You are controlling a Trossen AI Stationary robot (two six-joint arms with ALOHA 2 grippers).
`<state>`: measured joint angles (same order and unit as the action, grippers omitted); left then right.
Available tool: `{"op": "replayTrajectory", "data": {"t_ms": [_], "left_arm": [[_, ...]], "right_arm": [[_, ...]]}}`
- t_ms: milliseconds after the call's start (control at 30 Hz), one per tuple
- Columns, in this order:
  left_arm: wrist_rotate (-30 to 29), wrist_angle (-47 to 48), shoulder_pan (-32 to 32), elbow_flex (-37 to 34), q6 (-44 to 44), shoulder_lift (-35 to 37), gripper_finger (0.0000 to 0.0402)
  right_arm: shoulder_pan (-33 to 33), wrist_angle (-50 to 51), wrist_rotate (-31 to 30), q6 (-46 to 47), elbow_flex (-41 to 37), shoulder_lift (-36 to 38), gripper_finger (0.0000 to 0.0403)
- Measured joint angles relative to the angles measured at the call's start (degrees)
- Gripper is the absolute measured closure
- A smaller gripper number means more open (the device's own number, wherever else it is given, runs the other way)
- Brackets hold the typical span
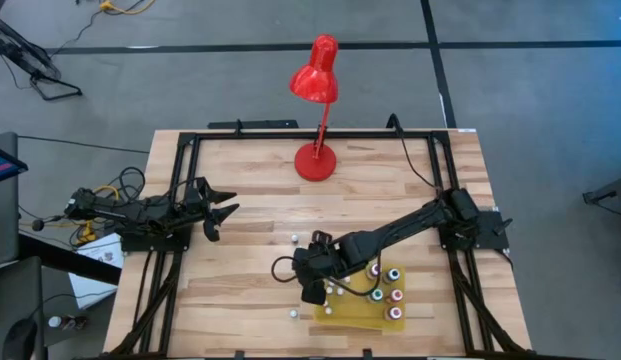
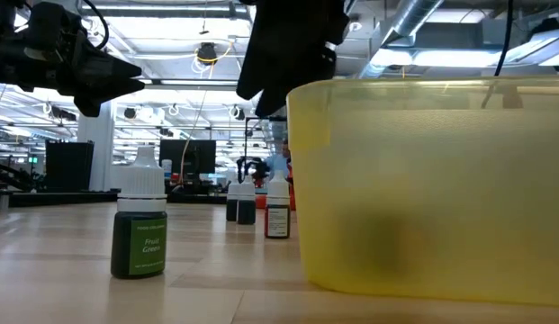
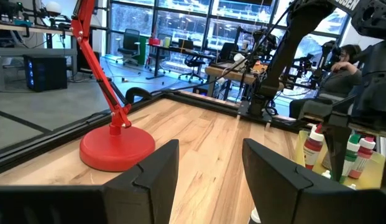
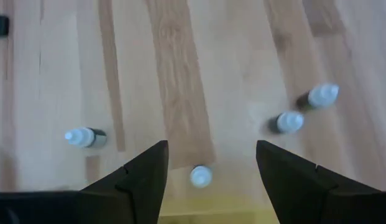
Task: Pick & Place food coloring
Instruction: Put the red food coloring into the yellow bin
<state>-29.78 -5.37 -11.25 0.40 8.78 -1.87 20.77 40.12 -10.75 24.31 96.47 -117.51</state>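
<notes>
Several food coloring bottles (image 1: pixel 394 296) with pale caps stand upright in a shallow yellow tray (image 1: pixel 352 316) near the table's front edge. More stand loose on the wood left of the tray: a green one (image 2: pixel 139 227), two darker ones (image 2: pixel 277 211) and one farther off (image 1: pixel 293 238). My right gripper (image 4: pixel 211 149) hangs open above the table by the tray's left rim, pointing steeply down, nothing between its fingers. A loose bottle (image 4: pixel 201 176) stands below the gap; others (image 4: pixel 289 121) (image 4: pixel 84 137) stand to either side. My left gripper (image 1: pixel 228 210) waits open at the table's left.
A red desk lamp (image 1: pixel 315 160) stands at the far middle of the table, its base (image 3: pixel 115 146) ahead of my left gripper (image 3: pixel 211 146). A black frame (image 1: pixel 290 135) runs round the table. Bare wood lies between the lamp and the bottles.
</notes>
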Motion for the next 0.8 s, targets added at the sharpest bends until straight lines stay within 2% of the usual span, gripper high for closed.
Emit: {"op": "replayTrajectory", "data": {"t_ms": [167,467,800], "left_arm": [[0.0,0.0,0.0,0.0,0.0,0.0,0.0233],[0.0,0.0,0.0,0.0,0.0,0.0,0.0233],[0.0,0.0,0.0,0.0,0.0,-0.1,0.0233]], "right_arm": [[0.0,-1.0,0.3,-6.4,0.1,-1.2,0.0168],[0.2,-1.0,3.5,-6.2,0.0,-5.4,0.0168],[0.1,1.5,5.5,-2.9,0.1,-5.6,0.0168]]}}
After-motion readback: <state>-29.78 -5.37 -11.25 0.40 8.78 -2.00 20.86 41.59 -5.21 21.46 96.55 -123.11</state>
